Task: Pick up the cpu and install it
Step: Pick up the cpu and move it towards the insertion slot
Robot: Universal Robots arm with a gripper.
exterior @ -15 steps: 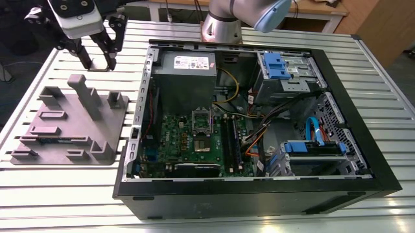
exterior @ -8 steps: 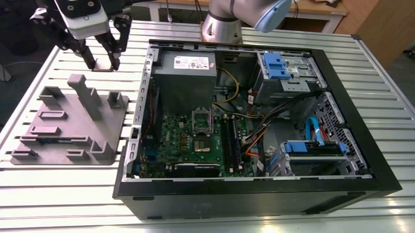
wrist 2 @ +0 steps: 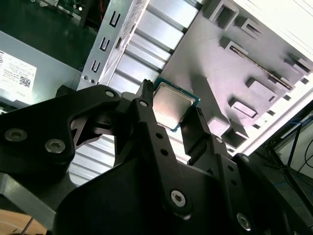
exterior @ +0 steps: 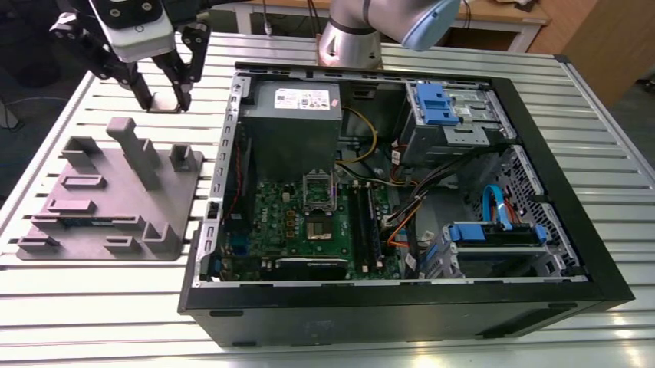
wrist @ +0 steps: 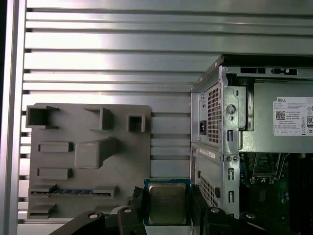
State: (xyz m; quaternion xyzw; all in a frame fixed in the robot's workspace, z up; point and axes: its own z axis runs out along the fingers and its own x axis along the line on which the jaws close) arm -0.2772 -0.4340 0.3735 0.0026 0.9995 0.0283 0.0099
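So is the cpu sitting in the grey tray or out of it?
Out. The gripper is shut on the cpu, gripping its edges, and holds it beside the grey tray.

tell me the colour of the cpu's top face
The cpu has a silvery-beige metal top with a greenish edge. It shows best in the first wrist view.

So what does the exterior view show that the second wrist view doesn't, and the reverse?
Exterior view: the socket on the motherboard, the blue drive brackets and the arm's base. Second wrist view: the cpu with its metal top up close, clamped between the black fingers. Both: the gripper, the grey tray and the computer case.
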